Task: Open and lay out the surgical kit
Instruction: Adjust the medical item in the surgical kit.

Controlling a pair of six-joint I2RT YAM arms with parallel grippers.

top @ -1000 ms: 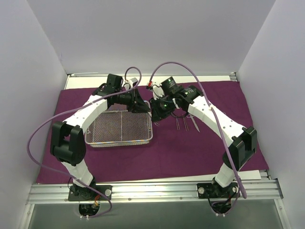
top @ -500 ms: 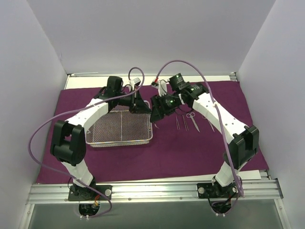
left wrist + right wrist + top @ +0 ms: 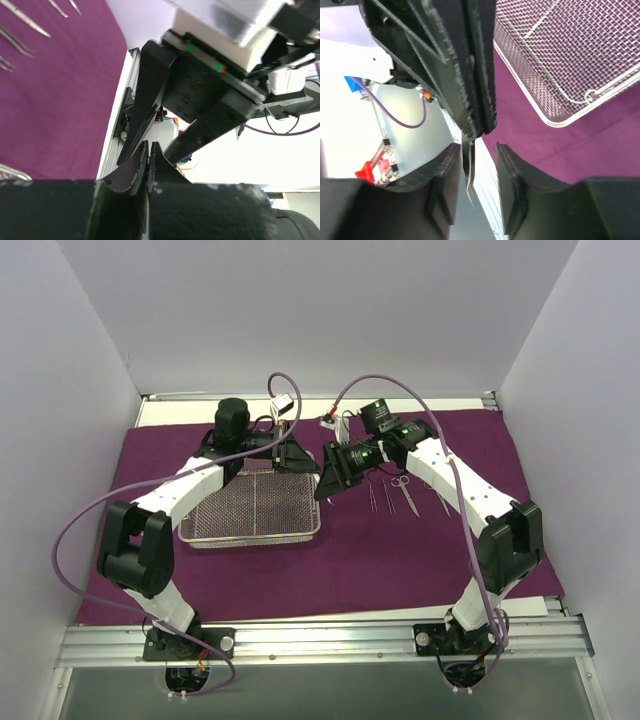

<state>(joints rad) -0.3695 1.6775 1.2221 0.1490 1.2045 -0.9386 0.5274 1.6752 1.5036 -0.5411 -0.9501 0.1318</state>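
Note:
My left gripper (image 3: 303,457) hovers beside the far right corner of the silver wire-mesh tray (image 3: 250,538). It is shut on thin steel forceps (image 3: 471,175), whose tips stick out below its fingers (image 3: 470,75) in the right wrist view. My right gripper (image 3: 325,480) meets it tip to tip and is open, its fingers (image 3: 510,170) on either side of the forceps without touching them. In the left wrist view my left gripper (image 3: 149,145) shows its jaws pressed together. The dark purple cloth (image 3: 400,550) lies spread flat.
Several steel scissors and forceps (image 3: 392,495) lie in a row on the cloth right of the tray; some also show in the left wrist view (image 3: 20,22). The tray looks empty. White walls close in the left, right and back. A metal rail (image 3: 320,640) runs along the near edge.
Both grippers have shifted only slightly and still face each other. The right arm has shifted off the row of instruments, which now shows fully.

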